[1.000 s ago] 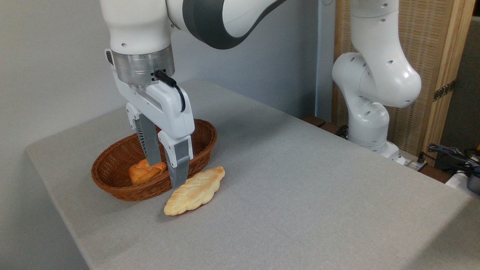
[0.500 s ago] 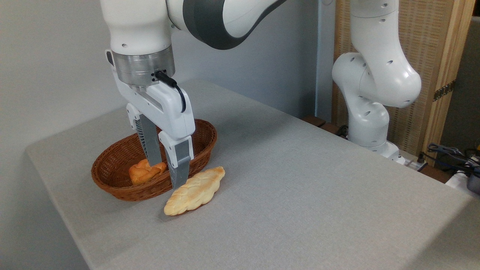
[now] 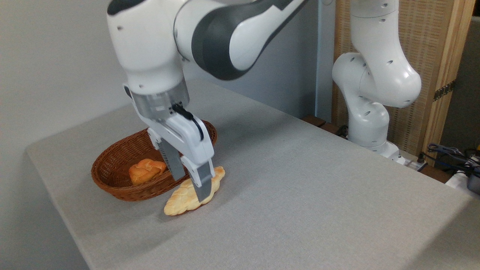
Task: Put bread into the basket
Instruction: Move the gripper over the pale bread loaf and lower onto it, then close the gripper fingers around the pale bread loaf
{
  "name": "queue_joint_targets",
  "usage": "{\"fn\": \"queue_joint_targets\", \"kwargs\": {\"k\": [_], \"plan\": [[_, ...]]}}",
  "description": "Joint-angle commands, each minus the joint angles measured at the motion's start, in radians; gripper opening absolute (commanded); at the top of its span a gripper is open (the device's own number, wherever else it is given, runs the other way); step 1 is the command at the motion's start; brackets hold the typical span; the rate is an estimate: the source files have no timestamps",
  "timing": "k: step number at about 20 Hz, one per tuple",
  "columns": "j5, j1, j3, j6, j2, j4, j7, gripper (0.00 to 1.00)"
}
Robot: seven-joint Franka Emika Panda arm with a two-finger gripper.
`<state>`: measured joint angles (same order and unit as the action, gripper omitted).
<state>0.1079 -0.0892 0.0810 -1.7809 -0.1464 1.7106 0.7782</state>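
The pale braided bread (image 3: 180, 199) lies on the grey table just in front of the basket's near rim. The reddish-brown wicker basket (image 3: 123, 193) stands at the left, and only a small orange-brown bun (image 3: 144, 170) lies in it. My gripper (image 3: 191, 189) has come down over the middle of the bread and is open. Its fingertips are still higher than the loaf. The loaf still rests flat on the table.
The grey table (image 3: 300, 187) stretches to the right and front of the bread. My arm's white base (image 3: 369, 123) stands at the table's far right edge, with cables (image 3: 450, 153) beyond it. The table's left edge is close to the left of the basket.
My gripper has moved right and down, from above the basket's bun to above the bread. The bread, bun and basket have not moved.
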Motion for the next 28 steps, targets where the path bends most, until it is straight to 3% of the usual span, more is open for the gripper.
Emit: {"fn": "queue_joint_targets", "kwargs": {"k": [1, 4, 7, 16, 28], "plan": [[0.03, -0.009, 0.011, 0.005, 0.019, 0.046, -0.019, 1.0], [0.108, -0.006, 0.011, -0.009, -0.01, 0.046, -0.065, 1.0], [0.153, -0.004, 0.016, -0.02, -0.03, 0.046, -0.102, 1.0], [0.164, -0.009, 0.009, -0.143, -0.082, 0.044, -0.162, 1.0], [0.179, -0.02, 0.002, -0.186, -0.11, 0.044, -0.162, 1.0]]}}
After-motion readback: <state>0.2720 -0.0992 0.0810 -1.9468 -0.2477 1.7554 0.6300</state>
